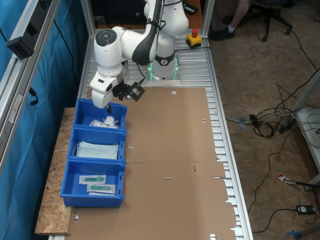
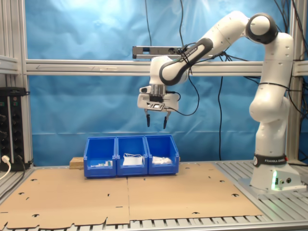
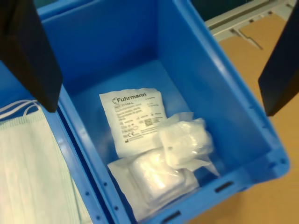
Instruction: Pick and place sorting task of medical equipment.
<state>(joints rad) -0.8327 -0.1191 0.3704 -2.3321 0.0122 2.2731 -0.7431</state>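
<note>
Three white translucent sealed packets of medical equipment (image 3: 133,114) lie piled in the blue end bin (image 1: 81,111) closest to the robot base. They also show in both exterior views (image 1: 106,122) (image 2: 162,160); one is flat with print, and two are puffier (image 3: 184,140) (image 3: 154,175). My gripper (image 2: 156,124) hangs open well above this bin, fingers pointing down, with nothing between them. In the wrist view the two dark fingers (image 3: 28,51) frame the bin, and the gripper (image 3: 159,109) is centred over the packets. In the first exterior view the gripper (image 1: 107,104) sits over the bin's far edge.
Three blue bins stand in a row. The middle bin (image 1: 122,137) holds light-blue face masks (image 1: 97,150), and the end bin (image 1: 64,187) holds clear packets with green items (image 1: 95,179). Brown cardboard (image 1: 170,150) covers the table. A red emergency button (image 1: 194,37) sits by the base.
</note>
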